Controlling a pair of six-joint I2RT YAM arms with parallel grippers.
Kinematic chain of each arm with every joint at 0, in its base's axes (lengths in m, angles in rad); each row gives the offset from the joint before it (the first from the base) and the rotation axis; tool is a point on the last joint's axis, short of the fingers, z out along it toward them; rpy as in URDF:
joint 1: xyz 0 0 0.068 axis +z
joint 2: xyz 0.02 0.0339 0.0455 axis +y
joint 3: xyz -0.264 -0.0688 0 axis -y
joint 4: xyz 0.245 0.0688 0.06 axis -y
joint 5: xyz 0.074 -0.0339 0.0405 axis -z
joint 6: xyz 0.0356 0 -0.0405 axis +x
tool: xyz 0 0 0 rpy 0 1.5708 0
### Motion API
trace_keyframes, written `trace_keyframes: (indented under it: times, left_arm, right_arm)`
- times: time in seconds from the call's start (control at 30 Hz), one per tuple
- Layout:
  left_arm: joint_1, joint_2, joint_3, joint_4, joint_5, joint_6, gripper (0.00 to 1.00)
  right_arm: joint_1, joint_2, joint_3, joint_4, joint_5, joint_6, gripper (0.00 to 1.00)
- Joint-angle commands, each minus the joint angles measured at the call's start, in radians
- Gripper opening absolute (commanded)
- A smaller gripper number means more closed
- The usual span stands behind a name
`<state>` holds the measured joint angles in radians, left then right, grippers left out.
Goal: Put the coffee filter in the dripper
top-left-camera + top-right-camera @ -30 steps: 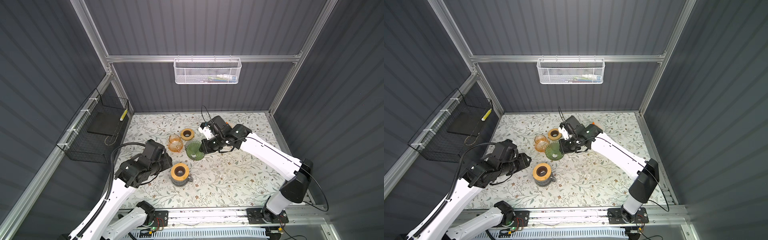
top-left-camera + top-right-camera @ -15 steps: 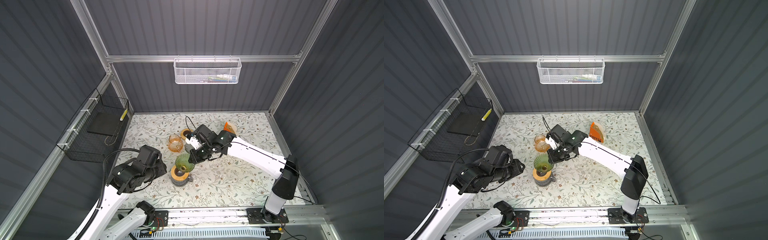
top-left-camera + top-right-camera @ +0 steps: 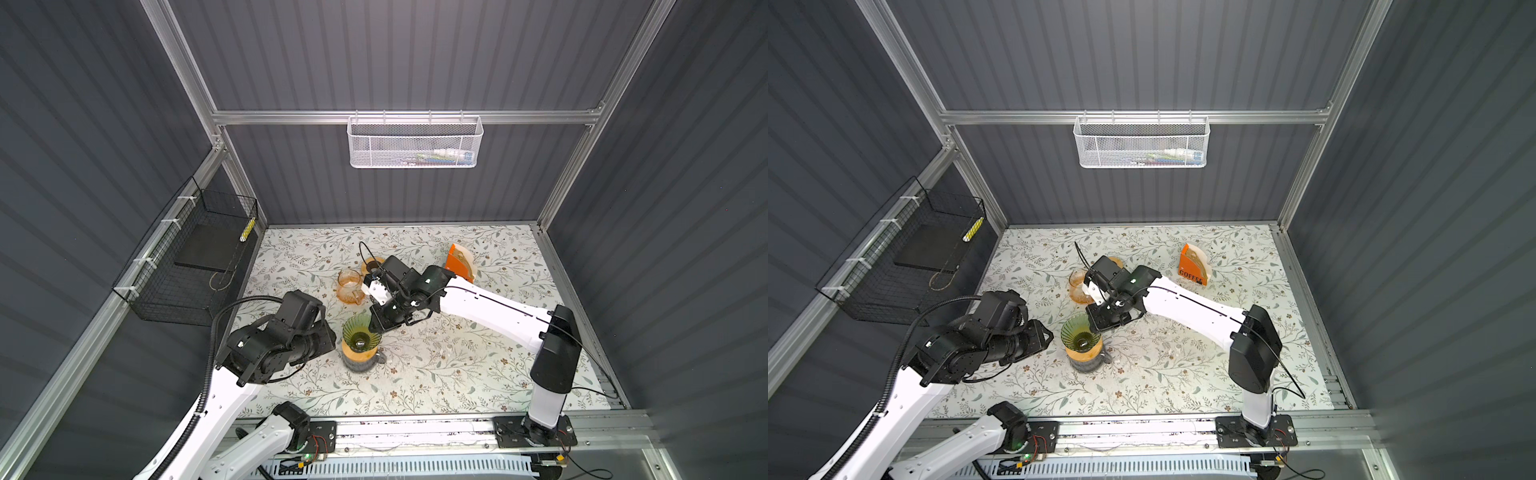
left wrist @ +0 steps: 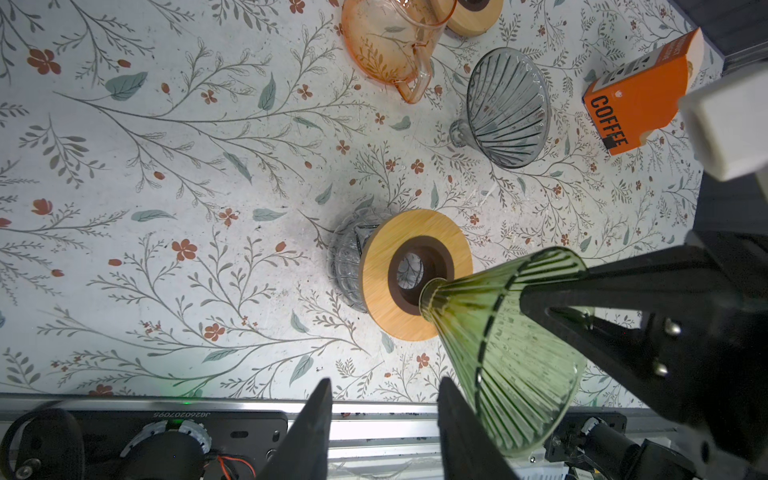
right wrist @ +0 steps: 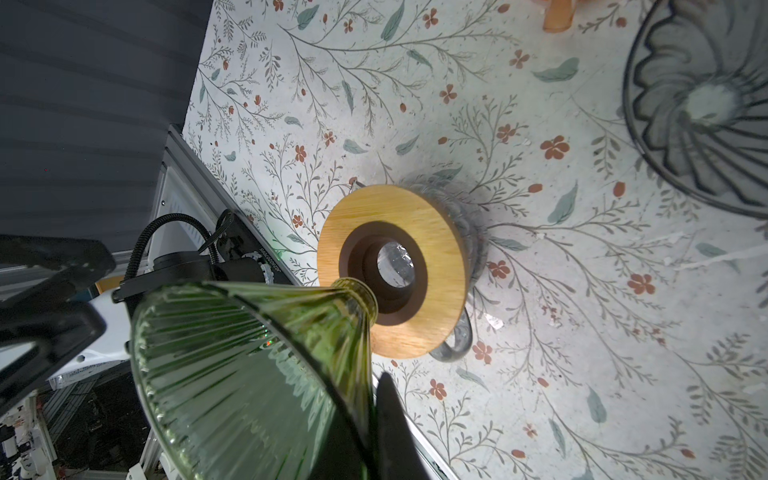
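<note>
Dripper setup: right claw (image 3: 377,323) clamped on green dripper (image 3: 360,336) rim, tip over the jug (image 4: 415,232). Left claw (image 4: 385,384) jaws apart, empty. Coffee filters (image 3: 466,255) sit in orange box (image 3: 455,266) at back; next, seat dripper, fetch 1.

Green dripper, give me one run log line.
green dripper | gripped at rim by right fingers | above wooden collar | left fingers apart, empty

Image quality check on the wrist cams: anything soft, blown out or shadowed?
Right wrist view: the green dripper looms close with crisp ribs, while the grey dripper at the frame edge is soft. Left wrist view: the white arm housing is bright and defocused, and a soft shadow lies beside the carafe. Both top views: the table is evenly lit.
</note>
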<state>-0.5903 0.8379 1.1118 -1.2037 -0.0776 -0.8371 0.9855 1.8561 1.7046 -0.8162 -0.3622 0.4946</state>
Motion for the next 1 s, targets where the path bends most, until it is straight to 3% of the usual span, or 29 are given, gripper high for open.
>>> trace_keyframes:
  times: [0.0,0.97]
  left_arm:
    - [0.001,0.006,-0.015,0.015,0.020,0.033,0.41]
    - [0.001,0.046,-0.104,0.105,0.041,0.067,0.32]
  right_arm:
    - [0.008,0.017,0.038,0.003,0.015,0.000,0.00]
    - [0.008,0.108,0.088,-0.030,0.081,-0.017,0.00]
